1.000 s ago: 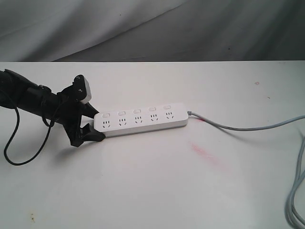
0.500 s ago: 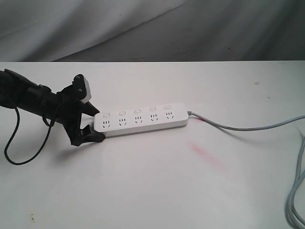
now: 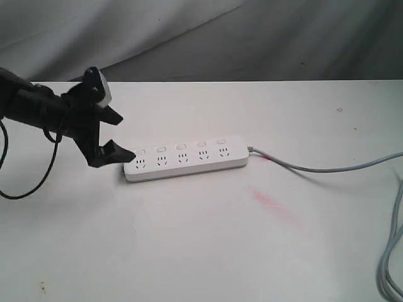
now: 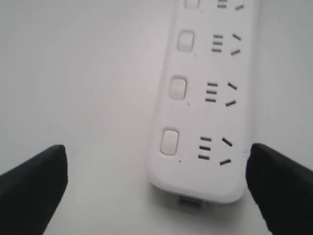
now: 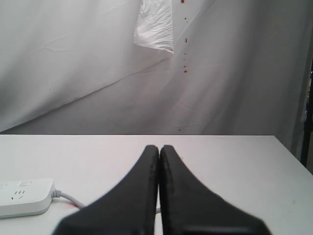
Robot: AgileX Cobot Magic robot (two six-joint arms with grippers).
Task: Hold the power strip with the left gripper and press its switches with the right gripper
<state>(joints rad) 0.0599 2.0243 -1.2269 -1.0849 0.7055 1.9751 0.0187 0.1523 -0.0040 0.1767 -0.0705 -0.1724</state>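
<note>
A long flat white plastic power strip point(image 3: 184, 158) with rounded ends lay flat on the white table point(image 3: 189, 251), near its middle and somewhat closer to the far edge. Its length ran roughly parallel to the near edge. Five sockets sat in a row along its top, with five small white rectangular switches point(image 3: 181, 146) in a row beside them, one per socket. A grey cord point(image 3: 315, 168) left the strip's right end, ran toward the table's right edge and curved back down along that edge.

The left claw point(image 3: 121, 135), black with two fingers and a small pale grey block on a slim black arm, reached in from the table's left edge. It was spread wide and gripped nothing. In the left wrist view its two fingertips point(image 4: 36, 183) stood on either side of the strip's near end. Whether the finger closest to the strip touched it could not be told.

The right claw point(image 5: 159, 149) was pressed together and empty, held above the table well away from the strip. A faint pink smear point(image 3: 274, 204) marked the table in front of the strip's right end.
</note>
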